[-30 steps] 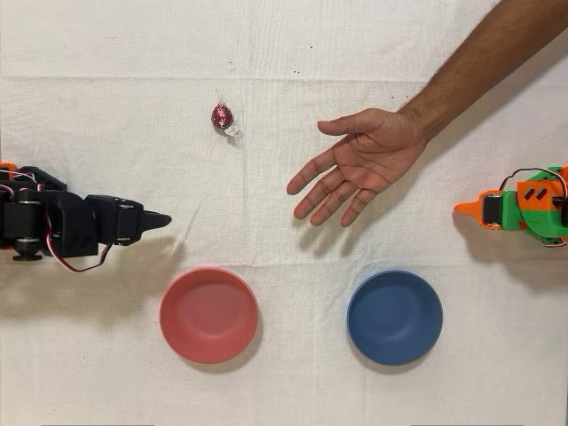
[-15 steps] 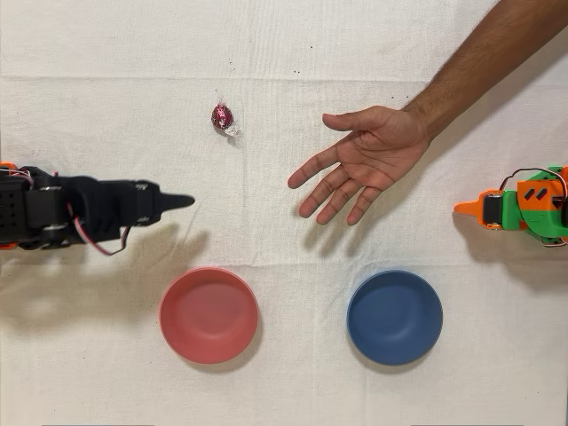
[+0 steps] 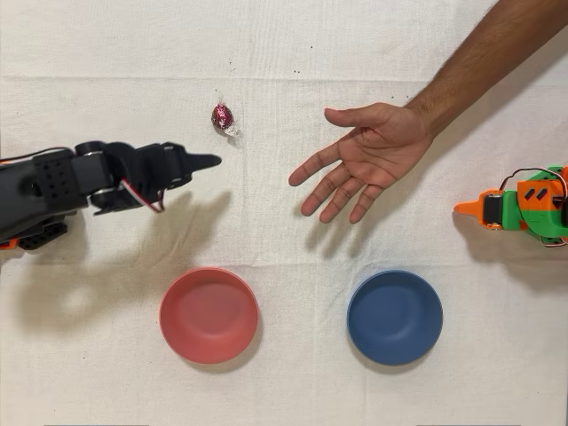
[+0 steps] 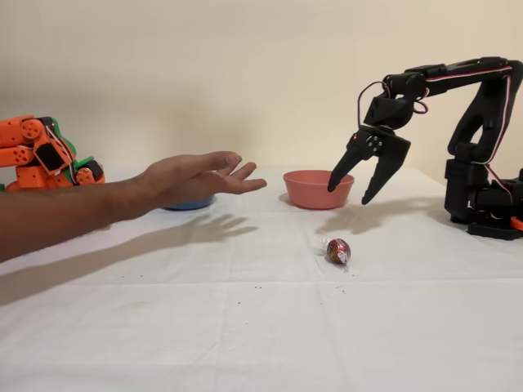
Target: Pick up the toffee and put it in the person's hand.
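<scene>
Two bowls sit on the white cloth in the overhead view: a pink bowl at lower left and a blue bowl at lower right, well apart. The toffee lies on the cloth above the pink bowl, its foil dark red and its clear twisted ends showing. It rests alone, touched by nothing.

From the left edge of that view the black arm reaches in, and its gripper hangs in the air just below and left of the toffee. In the fixed view the gripper is raised above the table with its jaws spread apart and pointing down, holding nothing. There the toffee lies on the cloth nearer the camera than the gripper, a little to its left.

The person's hand is held out palm up with fingers spread, to the right of the toffee in the overhead view, the forearm running off the top right corner. From the side the hand seems to hover slightly above the cloth, though contact is hard to judge. The idle orange arm stands at the right edge.
</scene>
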{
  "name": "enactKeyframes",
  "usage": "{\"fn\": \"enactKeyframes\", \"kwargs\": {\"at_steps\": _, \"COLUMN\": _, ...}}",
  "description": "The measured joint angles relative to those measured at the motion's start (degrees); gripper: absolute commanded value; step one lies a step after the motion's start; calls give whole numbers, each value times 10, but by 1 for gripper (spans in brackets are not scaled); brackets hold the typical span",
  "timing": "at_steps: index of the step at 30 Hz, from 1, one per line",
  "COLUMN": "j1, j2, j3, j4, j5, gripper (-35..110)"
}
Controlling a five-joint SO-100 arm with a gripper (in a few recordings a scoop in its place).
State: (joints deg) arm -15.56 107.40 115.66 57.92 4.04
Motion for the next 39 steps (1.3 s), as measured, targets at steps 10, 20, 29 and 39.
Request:
{"fn": "enactKeyframes", "kwargs": {"at_steps": 10, "j1": -14, "j2": -121, "j3": -76, "j4": -23, "j5": -11, "gripper": 33}}
{"fn": "enactKeyframes", "kwargs": {"at_steps": 20, "j1": -73, "j2": -204, "j3": -160, "j4": -11, "j5": 11, "gripper": 32}}
{"fn": "enactKeyframes", "kwargs": {"at_steps": 29, "j1": -103, "j2": -266, "j3": -216, "j4": -4, "j5": 16, "gripper": 32}}
{"fn": "enactKeyframes", "kwargs": {"at_steps": 39, "j1": -108, "j2": -308, "j3": -229, "j4": -4, "j5": 16, "gripper": 30}}
